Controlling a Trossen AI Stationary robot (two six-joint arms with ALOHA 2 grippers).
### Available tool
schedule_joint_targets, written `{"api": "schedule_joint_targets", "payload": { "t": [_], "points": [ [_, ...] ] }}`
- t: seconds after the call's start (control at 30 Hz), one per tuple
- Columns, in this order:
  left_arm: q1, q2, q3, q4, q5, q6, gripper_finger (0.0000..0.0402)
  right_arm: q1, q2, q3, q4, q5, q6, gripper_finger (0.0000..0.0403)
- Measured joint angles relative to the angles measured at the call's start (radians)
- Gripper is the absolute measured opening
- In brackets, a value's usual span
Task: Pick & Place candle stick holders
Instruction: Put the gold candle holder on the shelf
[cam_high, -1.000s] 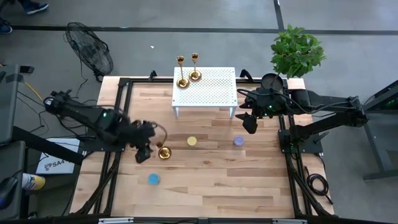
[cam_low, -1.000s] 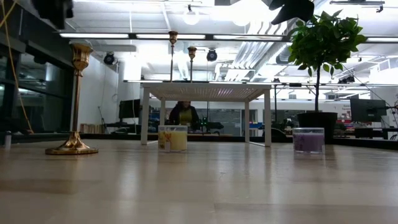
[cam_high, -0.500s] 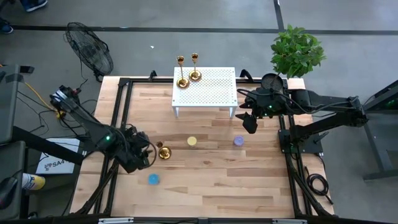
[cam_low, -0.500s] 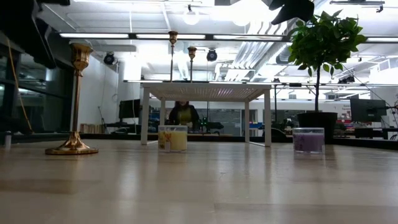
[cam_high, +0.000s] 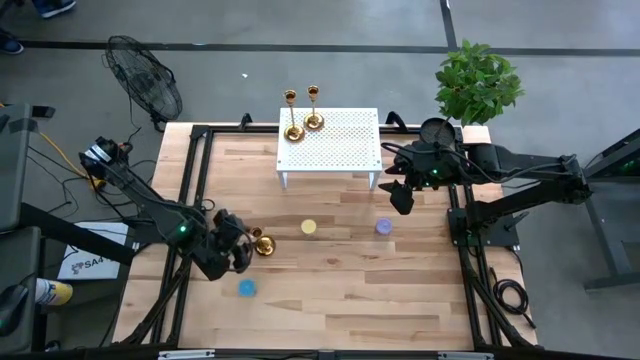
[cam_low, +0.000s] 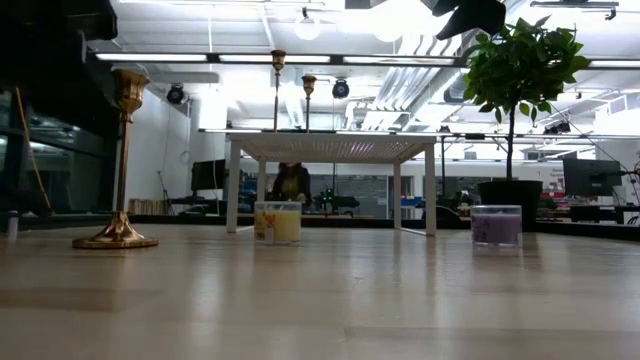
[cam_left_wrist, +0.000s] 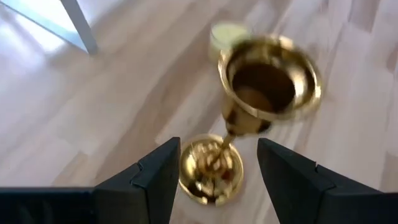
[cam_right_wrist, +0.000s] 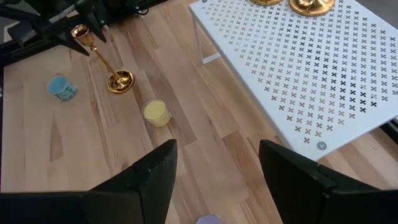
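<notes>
- Near the bench's left edge, the left gripper (cam_high: 240, 255) hovers with its fingers spread, just beside the lone candle stick holder (cam_high: 262, 243) standing upright on the wood.
- Risk, as I judge it: the tall stem on a small base could tip if a finger clips the cup during the approach.
- Farther back, two more holders (cam_high: 302, 112) stand at the white rack's (cam_high: 345, 150) left corner.
- The right gripper (cam_high: 402, 197) waits by the rack's right edge, fingers apart, empty.

High view straight down; low view level at tabletop; both share white rack (cam_high: 330, 140); wrists close.
</notes>
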Motion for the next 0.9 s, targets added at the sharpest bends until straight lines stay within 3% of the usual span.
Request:
{"api": "schedule_joint_targets", "payload": {
  "t": [0.2,0.9],
  "points": [
    [0.000,0.000,-0.002,0.037,-0.105,0.041,0.0208,0.000,0.000,0.000,0.000,0.000,0.000,0.0222],
    [0.001,0.000,-0.002,0.143,-0.148,0.127,0.0208,0.000,0.000,0.000,0.000,0.000,0.000,0.0222]
  ]
}}
